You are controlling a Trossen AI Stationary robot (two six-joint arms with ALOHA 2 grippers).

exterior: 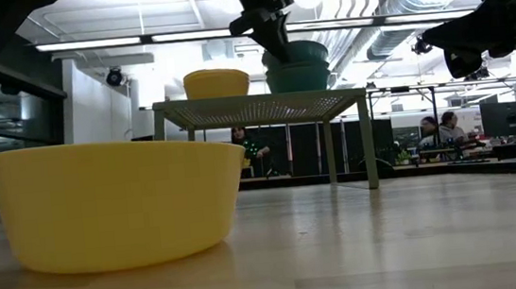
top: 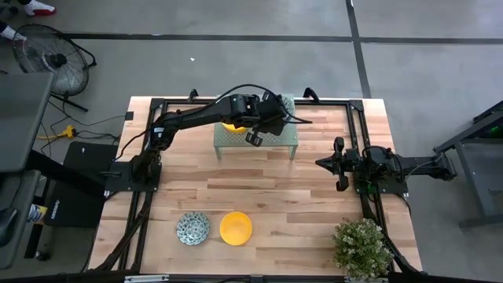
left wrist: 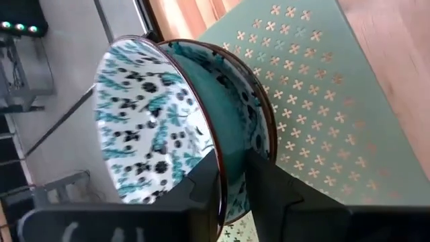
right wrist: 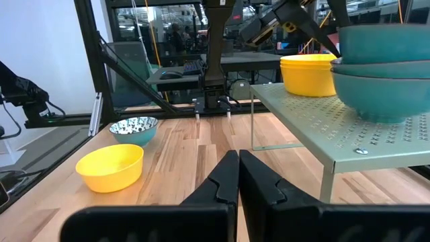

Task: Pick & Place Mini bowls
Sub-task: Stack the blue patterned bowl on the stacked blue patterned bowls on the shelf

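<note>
A pale green perforated rack (top: pixel 259 137) stands at the table's far middle. On it are a stack of yellow mini bowls (top: pixel 229 125) and a stack of teal patterned mini bowls (exterior: pixel 296 67). My left gripper (left wrist: pixel 232 195) is over the stack, shut on the top bowl (left wrist: pixel 154 114). In the high view the arm hides the stack. A patterned bowl (top: pixel 192 228) and a yellow bowl (top: pixel 236 228) rest on the table near its front edge. My right gripper (top: pixel 339 163) is shut and empty at the table's right side, above the table. My left gripper holds the top patterned bowl by its rim (left wrist: pixel 227 176). One finger (left wrist: pixel 205 185) is inside the bowl and the other (left wrist: pixel 269 191) is outside on the teal wall. The fingers come from above (exterior: pixel 271 34). The bowl is raised partway out of the teal bowl under it (right wrist: pixel 379 91).
A potted green plant (top: pixel 362 248) stands at the near right corner. Black frame rails (top: pixel 357 134) run along the table's sides. The wood between the rack and the two front bowls (top: pixel 259 185) is bare. People show in the room behind the table (exterior: pixel 447 131).
</note>
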